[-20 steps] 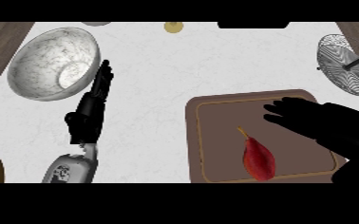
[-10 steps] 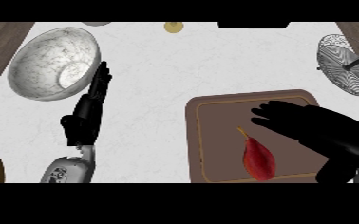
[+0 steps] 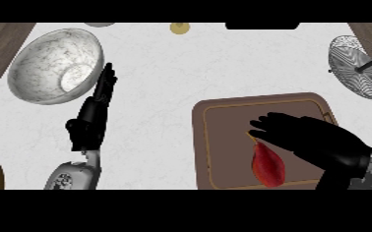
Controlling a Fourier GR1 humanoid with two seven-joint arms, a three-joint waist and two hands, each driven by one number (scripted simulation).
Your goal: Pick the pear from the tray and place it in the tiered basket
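A red pear [image 3: 267, 165] lies on the brown tray [image 3: 225, 128] at the lower right, its thin stem end pointing up the view. My right hand [image 3: 312, 137] hovers over the tray, fingers spread and pointing left, its fingertips just above the pear's stem end. It holds nothing. The tiered basket [image 3: 352, 65], a wire one, shows partly at the right edge. At the left, my left hand [image 3: 94, 113] rests open with fingers up, below a marbled bowl.
A large grey marbled bowl [image 3: 54, 64] stands at the upper left. A small yellow round thing [image 3: 179, 27] lies near the counter's far edge. Dark wood shows at the top corners.
My right hand has moved left and down across the tray, from its upper right corner to just above the pear. The left hand and the pear have stayed still.
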